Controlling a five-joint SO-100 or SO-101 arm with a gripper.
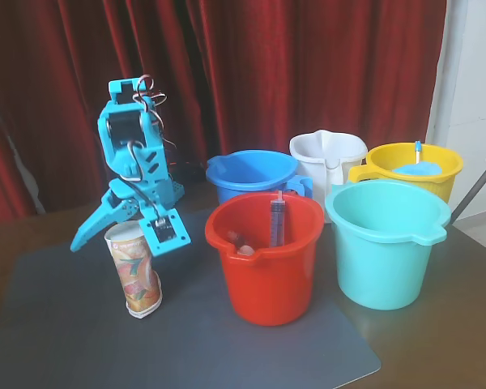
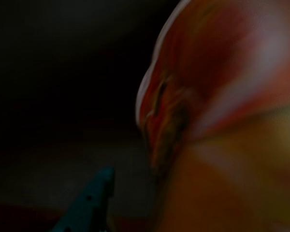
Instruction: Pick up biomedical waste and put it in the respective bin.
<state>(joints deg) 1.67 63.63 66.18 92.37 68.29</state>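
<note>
Turquoise plastic forms the arm's gripper [image 1: 125, 231], which in the fixed view is lowered over the top of the paper cup [image 1: 134, 275]. The cup stands on the grey mat [image 1: 227, 356], its long axis close to vertical with a slight lean, white rim uppermost. One finger [image 1: 93, 223] splays out to the left of the rim; the other, carrying the motor block, hangs at the rim's right side. The jaws stand apart, straddling the cup's top, and no squeeze on the wall is visible.

Relative to the cup, the gripper lies directly above and slightly behind. The wrist view agrees: the printed cup wall [image 2: 222, 96] fills the right half, blurred by closeness, and one fingertip [image 2: 94, 203] shows low at its left, apart from the wall.

Judgement: the step in hand is the grasp. Closing calls for the fingers to stay on opposite sides of the vertical axis, near the rim.

Right of the cup stands the red bucket [image 1: 267, 275], which holds a syringe [image 1: 277, 220]. Beyond that, further right, is the turquoise bucket [image 1: 385, 259], the cup's destination, well apart from the cup. Transfer would carry the cup over or around the red bucket.
</note>
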